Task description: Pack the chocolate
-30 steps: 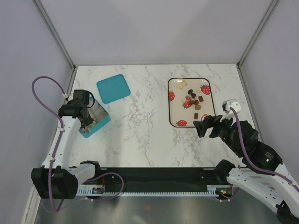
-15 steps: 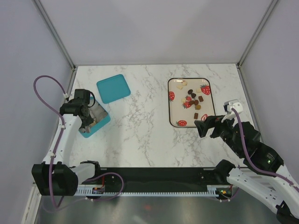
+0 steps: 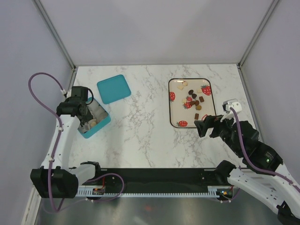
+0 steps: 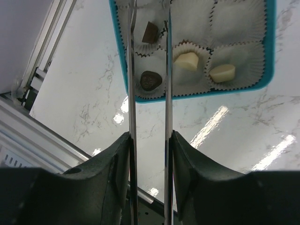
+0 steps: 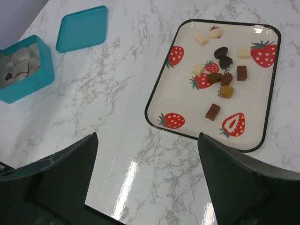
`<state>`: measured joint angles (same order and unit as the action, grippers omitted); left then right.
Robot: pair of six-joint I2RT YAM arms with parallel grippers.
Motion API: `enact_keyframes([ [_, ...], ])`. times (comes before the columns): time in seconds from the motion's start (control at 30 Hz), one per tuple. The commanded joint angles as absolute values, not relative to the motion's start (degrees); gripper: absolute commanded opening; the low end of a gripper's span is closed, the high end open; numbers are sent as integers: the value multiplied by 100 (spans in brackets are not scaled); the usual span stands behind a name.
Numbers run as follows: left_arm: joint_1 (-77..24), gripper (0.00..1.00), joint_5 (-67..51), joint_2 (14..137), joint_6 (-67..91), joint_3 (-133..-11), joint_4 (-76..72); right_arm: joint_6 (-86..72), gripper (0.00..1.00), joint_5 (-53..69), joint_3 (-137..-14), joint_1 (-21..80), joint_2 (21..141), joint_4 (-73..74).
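Note:
Several chocolate pieces (image 3: pixel 194 101) (image 5: pixel 225 77), dark, brown and cream, lie loose on the strawberry-print tray (image 3: pixel 174 108) (image 5: pixel 187 101). The teal box (image 3: pixel 93 123) (image 4: pixel 269 70) (image 5: pixel 26 79) holds paper cups, four of them filled: a dark heart (image 4: pixel 151 80), a brown square (image 4: pixel 150 32) and two cream pieces (image 4: pixel 187 61). My left gripper (image 3: pixel 83 115) (image 4: pixel 149 136) is shut on silver tongs (image 4: pixel 131 93). Their two blades stand apart over the box, with the heart and the square showing between them. My right gripper (image 3: pixel 202 127) (image 5: pixel 147 136) hangs open and empty by the tray's near edge.
The teal lid (image 3: pixel 114 88) (image 5: pixel 82 28) lies flat on the marble table behind the box. A metal rail (image 4: pixel 42 51) and grey wall run close along the box's left side. Walls close in the table's back and right edges.
The left wrist has shifted slightly over the box, and the tongs' blades now stand a little wider apart. The right arm has barely moved.

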<state>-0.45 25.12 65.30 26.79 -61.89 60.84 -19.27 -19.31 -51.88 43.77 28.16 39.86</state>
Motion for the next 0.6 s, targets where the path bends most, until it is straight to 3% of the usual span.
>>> enact_keyframes([
  [0.0, -35, 45, 2260, 6241, 2373, -6758, 5810, -1977, 96, -1986, -5247, 4403, 2909, 3832],
  [0.33, -351, 45, 1038, 5757, 2083, -6741, 5028, -2013, 96, -2338, -5246, 4403, 3252, 3858],
  [0.57, -1685, 46, 1081, 5897, 2259, -6750, 4632, -2109, 95, -2575, -5440, 4412, 3410, 3999],
])
